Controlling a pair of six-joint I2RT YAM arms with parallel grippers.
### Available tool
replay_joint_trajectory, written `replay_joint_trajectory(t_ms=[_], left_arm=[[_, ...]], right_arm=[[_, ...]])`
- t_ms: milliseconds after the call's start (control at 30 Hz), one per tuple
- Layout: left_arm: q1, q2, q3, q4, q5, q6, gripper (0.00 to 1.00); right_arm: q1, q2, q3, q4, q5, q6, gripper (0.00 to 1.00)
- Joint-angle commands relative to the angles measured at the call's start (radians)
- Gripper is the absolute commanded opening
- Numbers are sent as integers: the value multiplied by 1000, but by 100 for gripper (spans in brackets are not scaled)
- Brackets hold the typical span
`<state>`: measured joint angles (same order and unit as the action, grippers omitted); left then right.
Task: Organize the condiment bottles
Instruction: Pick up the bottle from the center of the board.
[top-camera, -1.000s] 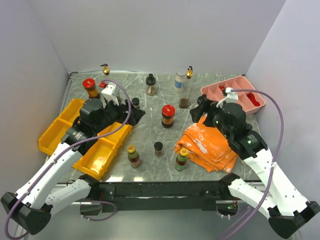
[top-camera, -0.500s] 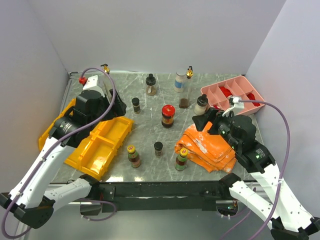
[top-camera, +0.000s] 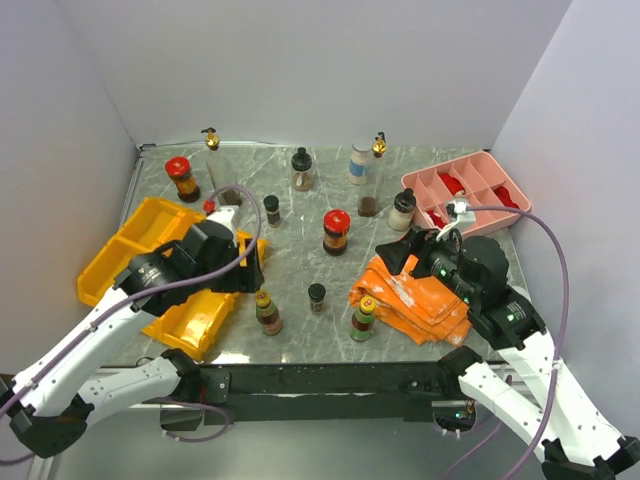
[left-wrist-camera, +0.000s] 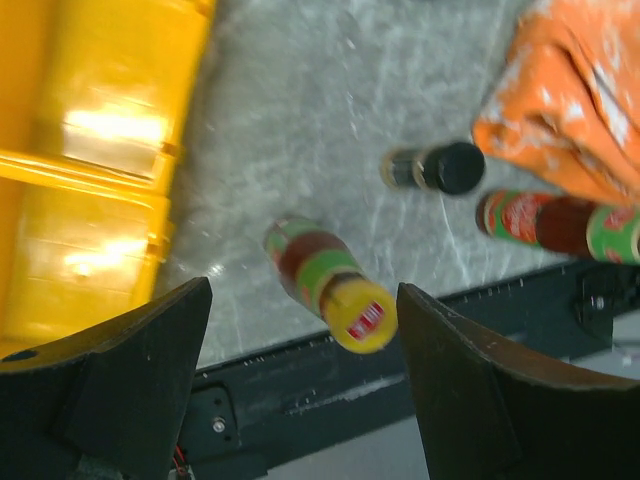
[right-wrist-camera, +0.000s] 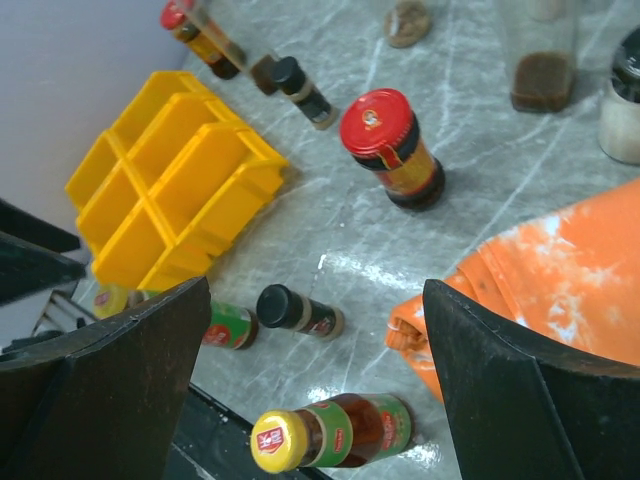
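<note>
Condiment bottles stand scattered over the marble table. My left gripper (top-camera: 250, 266) is open and hangs above a yellow-capped bottle (left-wrist-camera: 330, 285) near the front edge, which shows between its fingers without touching them. A small black-capped bottle (left-wrist-camera: 432, 167) and a second yellow-capped bottle (left-wrist-camera: 560, 222) stand to its right. My right gripper (top-camera: 396, 254) is open and empty over the orange cloth's left edge, looking down on that yellow-capped bottle (right-wrist-camera: 325, 432), the black-capped one (right-wrist-camera: 298, 311) and a red-lidded jar (right-wrist-camera: 393, 150). More bottles line the back (top-camera: 302, 168).
Yellow bins (top-camera: 127, 243) sit at the left, partly under my left arm. A pink divided tray (top-camera: 470, 180) is at the back right with red items in it. A crumpled orange cloth (top-camera: 420, 292) lies front right. A black-capped bottle (top-camera: 402, 209) stands beside the tray.
My left gripper swung from the back left forward over the front yellow-capped bottle and narrowed a little. My right gripper drew back toward the front, leaving the black-capped bottle beside the tray standing free.
</note>
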<state>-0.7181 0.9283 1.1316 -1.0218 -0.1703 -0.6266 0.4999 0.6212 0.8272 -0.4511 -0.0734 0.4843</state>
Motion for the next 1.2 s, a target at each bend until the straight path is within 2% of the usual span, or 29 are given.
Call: replay_joint_trajectory(t_ms=[0, 167, 267, 433, 633, 733, 767, 800, 833, 867, 900, 1167], left_arm=[[-121, 7, -30, 9, -47, -73, 81], [-266, 72, -21, 6, -133, -134, 79], [-309, 101, -24, -18, -184, -182, 78], [-323, 124, -67, -29, -225, -223, 76], [-325, 142, -96, 18, -227, -209, 65], [-325, 150, -98, 28, -233, -211, 49], [-325, 152, -95, 31, -235, -209, 37], [-325, 150, -95, 29, -232, -208, 31], [-325, 150, -92, 28, -232, -209, 14], [-325, 150, -82, 26, -229, -208, 5], [-325, 149, -78, 20, -227, -211, 1], [-325, 147, 8, -6, -250, -203, 1]], right_arm=[[6, -34, -13, 77, -59, -35, 94], [6, -46, -22, 71, -55, -35, 92], [6, -52, -30, 77, -68, -35, 89], [5, -74, -40, 88, -86, -39, 86], [6, -78, -49, 97, -92, -47, 84], [5, -75, -51, 104, -103, -50, 83], [6, -77, -54, 106, -104, -50, 82], [6, -75, -57, 107, -106, -49, 82], [6, -78, -59, 111, -106, -50, 82], [6, -78, -60, 112, -108, -50, 82], [6, -78, -62, 114, -108, -50, 81], [6, -81, -65, 118, -108, -62, 81]])
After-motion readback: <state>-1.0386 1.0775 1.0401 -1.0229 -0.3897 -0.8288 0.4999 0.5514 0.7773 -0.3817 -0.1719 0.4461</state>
